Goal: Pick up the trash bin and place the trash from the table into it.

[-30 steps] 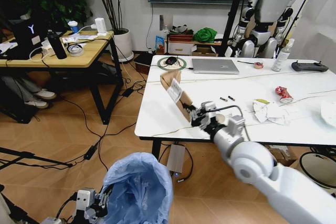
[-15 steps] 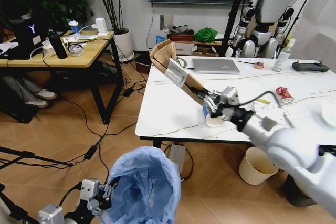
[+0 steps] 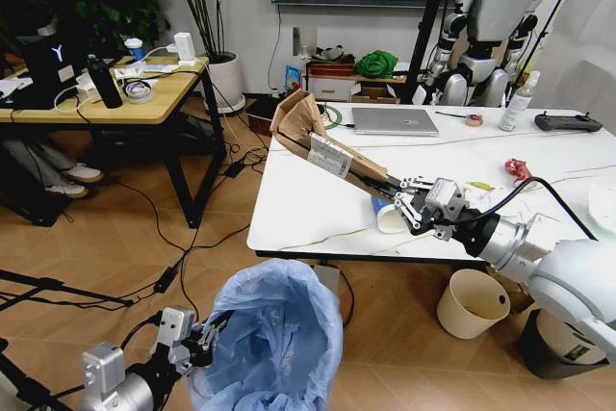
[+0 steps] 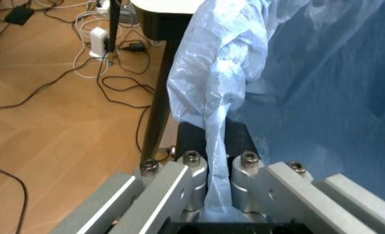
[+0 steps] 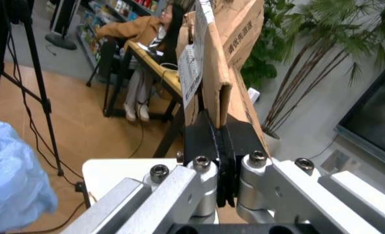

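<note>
The right gripper point(image 3: 402, 197) is clamped tight on one end of the folded brown cardboard point(image 3: 322, 143), holding it slanted in the air above the table point(image 3: 308, 209) near its front edge. The left gripper point(image 3: 197, 344) pinches the blue bag rim of the trash bin point(image 3: 274, 344), which is held up off the floor just below that front edge. The cardboard is long and gripped only at its tip, so it may swing, catch the bin rim, or tug the thin liner free.
</note>
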Motion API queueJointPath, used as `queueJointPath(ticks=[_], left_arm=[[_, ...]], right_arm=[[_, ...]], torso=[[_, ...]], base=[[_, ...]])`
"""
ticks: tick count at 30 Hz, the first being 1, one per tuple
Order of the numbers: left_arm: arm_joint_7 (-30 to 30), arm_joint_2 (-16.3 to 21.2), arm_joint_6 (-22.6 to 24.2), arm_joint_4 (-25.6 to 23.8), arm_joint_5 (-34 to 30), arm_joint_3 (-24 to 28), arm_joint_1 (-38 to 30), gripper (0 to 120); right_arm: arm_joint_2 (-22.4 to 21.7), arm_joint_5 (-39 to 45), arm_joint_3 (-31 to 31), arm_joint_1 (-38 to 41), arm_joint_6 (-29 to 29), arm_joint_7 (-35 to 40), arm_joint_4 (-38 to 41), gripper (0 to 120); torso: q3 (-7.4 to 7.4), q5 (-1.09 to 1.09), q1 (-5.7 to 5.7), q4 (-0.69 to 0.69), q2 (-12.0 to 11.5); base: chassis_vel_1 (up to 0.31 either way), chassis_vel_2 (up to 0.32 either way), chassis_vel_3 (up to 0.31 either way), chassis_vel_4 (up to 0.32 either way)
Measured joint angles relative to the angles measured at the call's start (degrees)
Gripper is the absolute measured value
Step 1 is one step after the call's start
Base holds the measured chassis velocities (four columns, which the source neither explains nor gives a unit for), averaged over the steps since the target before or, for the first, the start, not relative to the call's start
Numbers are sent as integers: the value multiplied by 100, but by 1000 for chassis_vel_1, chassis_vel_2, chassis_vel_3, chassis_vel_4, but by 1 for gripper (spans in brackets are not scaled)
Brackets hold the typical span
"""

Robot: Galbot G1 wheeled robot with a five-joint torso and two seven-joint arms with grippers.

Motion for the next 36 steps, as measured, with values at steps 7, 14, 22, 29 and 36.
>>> queueJointPath(ticks=[7,14,22,29,36], left_arm=[[-126,465,133,299,-553,324,-729,0],[-374,717,275,546,-1194,813,-1739,0],[-459,642,306,614,-1280,1102,-2042,0],[-583,569,352,584,-1309,1523,-2410,0],[-660,515,390,575,-1316,1929,-2699,0]], right_arm=[[21,-83,662,-697,239,-131,-104,0],[73,-291,990,-1145,377,-234,-177,0],[163,-15,853,-951,209,-135,-116,0],[141,59,658,-661,190,-134,-197,0],[147,68,717,-755,192,-130,-201,0]], torso=[[0,-1,0,-2,0],[0,-3,0,-2,0],[0,0,0,-1,0],[0,-1,0,0,0],[0,0,0,0,0]], base=[[0,0,0,0],[0,0,0,0],[0,0,0,0],[0,0,0,0],[0,0,0,0]])
